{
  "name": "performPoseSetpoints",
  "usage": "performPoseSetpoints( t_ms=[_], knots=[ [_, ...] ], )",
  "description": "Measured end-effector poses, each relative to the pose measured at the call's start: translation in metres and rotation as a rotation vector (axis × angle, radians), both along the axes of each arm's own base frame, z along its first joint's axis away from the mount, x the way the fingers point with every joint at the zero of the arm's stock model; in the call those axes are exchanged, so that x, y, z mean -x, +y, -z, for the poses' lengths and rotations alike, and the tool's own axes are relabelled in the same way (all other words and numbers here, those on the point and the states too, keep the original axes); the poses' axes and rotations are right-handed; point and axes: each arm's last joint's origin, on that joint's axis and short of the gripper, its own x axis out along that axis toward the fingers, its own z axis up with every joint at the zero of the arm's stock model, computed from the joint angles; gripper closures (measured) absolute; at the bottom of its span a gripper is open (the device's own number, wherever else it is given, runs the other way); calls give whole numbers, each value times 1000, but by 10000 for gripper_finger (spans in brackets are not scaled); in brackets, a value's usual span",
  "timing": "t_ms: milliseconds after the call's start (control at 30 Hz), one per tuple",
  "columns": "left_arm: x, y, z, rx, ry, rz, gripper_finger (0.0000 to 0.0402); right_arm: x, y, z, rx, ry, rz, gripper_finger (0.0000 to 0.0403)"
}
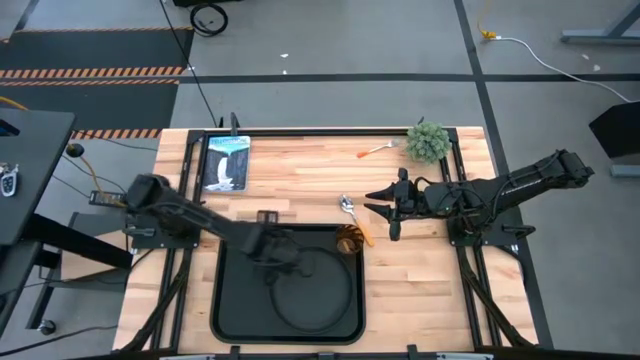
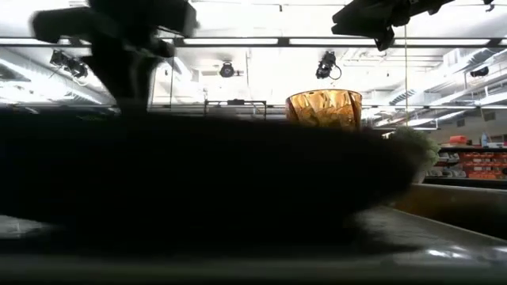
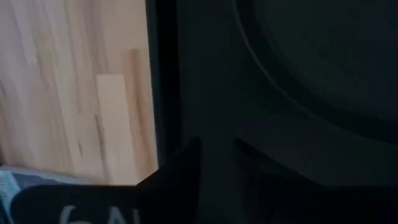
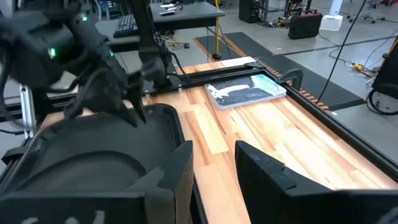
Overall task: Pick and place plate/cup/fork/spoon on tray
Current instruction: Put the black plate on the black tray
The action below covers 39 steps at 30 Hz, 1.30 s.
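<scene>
The black tray [image 1: 235, 310] lies at the table's near middle. The round black plate [image 1: 320, 300] lies flat in it; its rim shows in the left wrist view [image 3: 280, 81]. My left gripper [image 1: 277, 258] hovers open over the tray's far part, at the plate's far-left rim, and shows in the right wrist view [image 4: 109, 106]. The amber cup [image 1: 349, 240] stands upright at the tray's far right corner. The spoon [image 1: 348, 207] lies on the wood just beyond the cup. The fork [image 1: 377, 150] lies near the far edge. My right gripper [image 1: 392, 207] is open, right of the spoon.
A small green plant [image 1: 427, 142] stands at the far right, next to the fork. A book with a blue cover [image 1: 227, 162] lies at the far left. Bare wood lies between the tray and the table's right edge.
</scene>
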Motion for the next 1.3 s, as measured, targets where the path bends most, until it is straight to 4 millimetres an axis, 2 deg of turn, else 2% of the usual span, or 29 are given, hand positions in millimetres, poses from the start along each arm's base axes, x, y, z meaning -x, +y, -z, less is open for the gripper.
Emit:
performPoseSetpoints(
  t_ms=[133,300,700,1000,1300],
  knots=[
    [21,-10,4,64,-117,-35,323,0,0,0,2,0,0,277],
    [34,-18,14,120,-203,-15,336,0,-2,0,6,5,9,277],
    [54,-18,51,104,-121,61,370,-1,-6,-2,-45,-31,59,277],
    [56,-23,55,299,-57,23,389,-1,-3,-2,-76,-37,48,277],
    [42,-36,56,540,-132,-81,390,1,5,-2,-33,-25,-3,277]
  ],
)
